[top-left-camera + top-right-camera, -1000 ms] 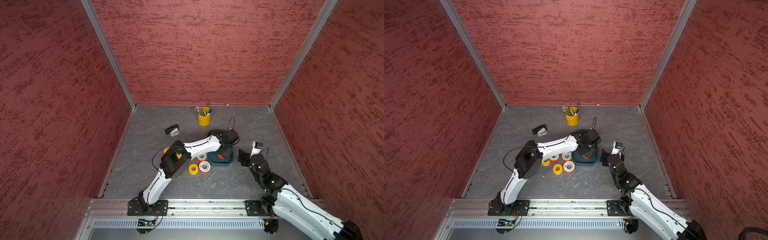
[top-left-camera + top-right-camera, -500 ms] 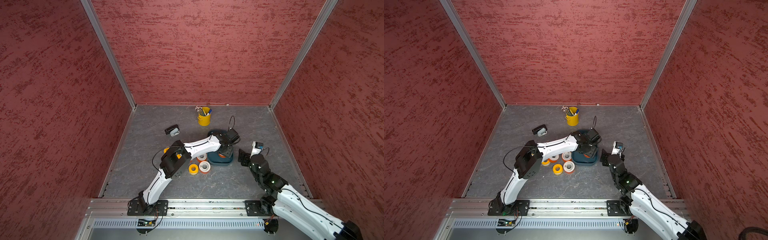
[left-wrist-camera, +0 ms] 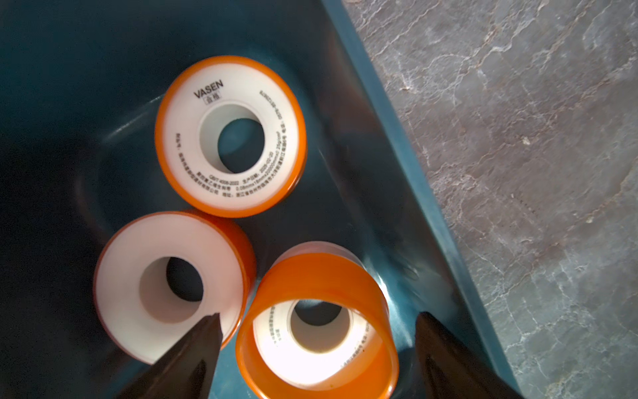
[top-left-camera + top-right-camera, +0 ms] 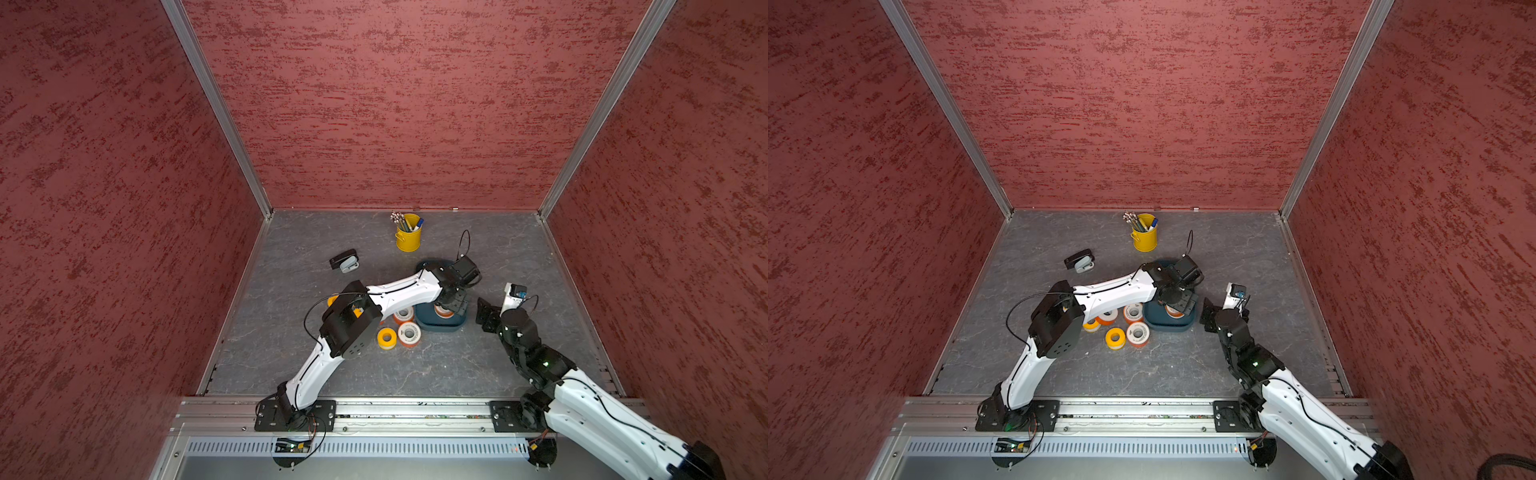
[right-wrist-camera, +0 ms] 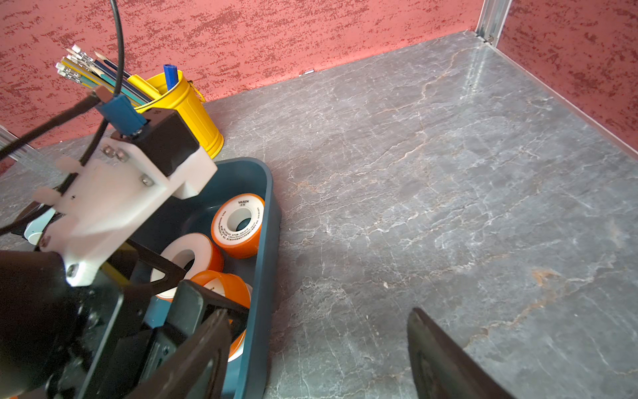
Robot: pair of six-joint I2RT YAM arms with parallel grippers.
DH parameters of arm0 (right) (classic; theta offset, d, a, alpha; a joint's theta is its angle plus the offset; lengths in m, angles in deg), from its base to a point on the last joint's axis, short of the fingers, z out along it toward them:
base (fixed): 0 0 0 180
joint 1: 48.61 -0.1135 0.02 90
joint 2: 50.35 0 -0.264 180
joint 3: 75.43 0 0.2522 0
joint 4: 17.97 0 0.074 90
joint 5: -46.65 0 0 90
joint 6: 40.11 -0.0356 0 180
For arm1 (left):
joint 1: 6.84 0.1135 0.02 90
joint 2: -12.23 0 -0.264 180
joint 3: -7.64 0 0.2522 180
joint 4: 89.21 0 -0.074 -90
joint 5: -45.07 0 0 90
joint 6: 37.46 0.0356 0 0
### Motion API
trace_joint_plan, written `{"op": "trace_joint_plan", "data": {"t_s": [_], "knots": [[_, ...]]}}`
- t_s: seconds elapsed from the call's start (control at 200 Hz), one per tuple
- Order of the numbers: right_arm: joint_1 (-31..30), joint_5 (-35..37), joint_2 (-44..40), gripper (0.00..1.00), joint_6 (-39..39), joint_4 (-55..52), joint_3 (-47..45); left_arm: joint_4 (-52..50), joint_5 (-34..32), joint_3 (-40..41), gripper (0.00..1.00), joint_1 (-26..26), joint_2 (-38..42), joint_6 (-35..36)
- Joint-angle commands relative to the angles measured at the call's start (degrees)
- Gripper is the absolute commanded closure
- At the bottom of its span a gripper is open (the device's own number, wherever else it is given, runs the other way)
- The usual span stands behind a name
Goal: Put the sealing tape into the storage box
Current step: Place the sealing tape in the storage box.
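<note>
The storage box [image 4: 440, 328] [image 3: 379, 138] is a dark teal tray in the middle of the table. Three orange-sided sealing tape rolls lie in it: a labelled one [image 3: 230, 136], a plain white-faced one [image 3: 169, 286] and a tilted one [image 3: 321, 276]. My left gripper [image 3: 319, 316] [image 4: 455, 303] hangs open over the box, its fingers on either side of the tilted roll with a gap on each side. Several more rolls, yellow [image 4: 386, 337] and orange [image 4: 409, 333], lie on the table left of the box. Just right of the box my right gripper [image 5: 319, 311] [image 4: 486, 318] stands open and empty.
A yellow pen bucket [image 4: 408, 239] [image 5: 193, 114] stands behind the box. A black-and-grey stapler-like tool [image 4: 345, 262] lies to the back left. Red walls close in three sides. The left forearm [image 4: 1113, 291] covers part of the loose rolls.
Both arms stay where they were. The left jaws have spread wider around the tilted roll in the box.
</note>
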Motion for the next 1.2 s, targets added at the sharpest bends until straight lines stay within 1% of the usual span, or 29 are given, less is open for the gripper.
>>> {"op": "trace_joint_plan", "data": {"t_s": [0.0,0.085,0.175,0.276,0.331,0.386,0.446,0.516,0.932,1.132,1.192], "knots": [[-0.1,-0.4,-0.4,0.18,0.5,0.4,-0.6,0.7,-1.3,-0.1,0.09,-0.1,3.5,0.5],[-0.1,-0.4,-0.4,0.18,0.5,0.4,-0.5,0.9,-1.7,1.9,0.1,-0.1,5.1,0.2],[-0.1,-0.5,-0.4,0.18,0.5,0.4,-0.5,1.4,-2.1,4.2,0.16,0.1,6.7,-0.6],[-0.1,-0.5,-0.3,0.18,0.6,0.5,-0.5,3.1,-1.2,7.1,0.27,0.5,8.6,-1.5],[-0.2,-0.5,-0.2,0.18,0.7,0.5,-0.5,4.3,-0.3,8.6,0.35,0.8,9.6,-1.9],[-0.1,-0.6,-0.2,0.18,0.4,0.5,-0.5,6.1,1.3,10.0,0.41,1.2,10.3,-2.0],[-0.1,-0.5,-0.1,0.18,0.5,0.6,-0.5,7.2,3.4,10.6,0.49,1.7,10.3,-2.3],[-0.1,-0.6,0.0,0.18,0.5,0.7,-0.5,7.8,5.2,10.2,0.54,2.0,9.7,-2.3],[-0.1,-1.0,0.2,0.18,0.6,0.9,-0.5,6.1,7.0,1.8,0.58,2.1,2.1,-1.1],[-0.2,-1.1,0.2,0.18,0.6,0.9,-0.5,4.7,5.9,-1.4,0.64,2.0,-1.3,-0.7],[-0.1,-1.1,0.2,0.17,0.6,0.9,-0.5,4.5,5.8,-2.3,0.68,2.2,-2.5,-0.7]]}}
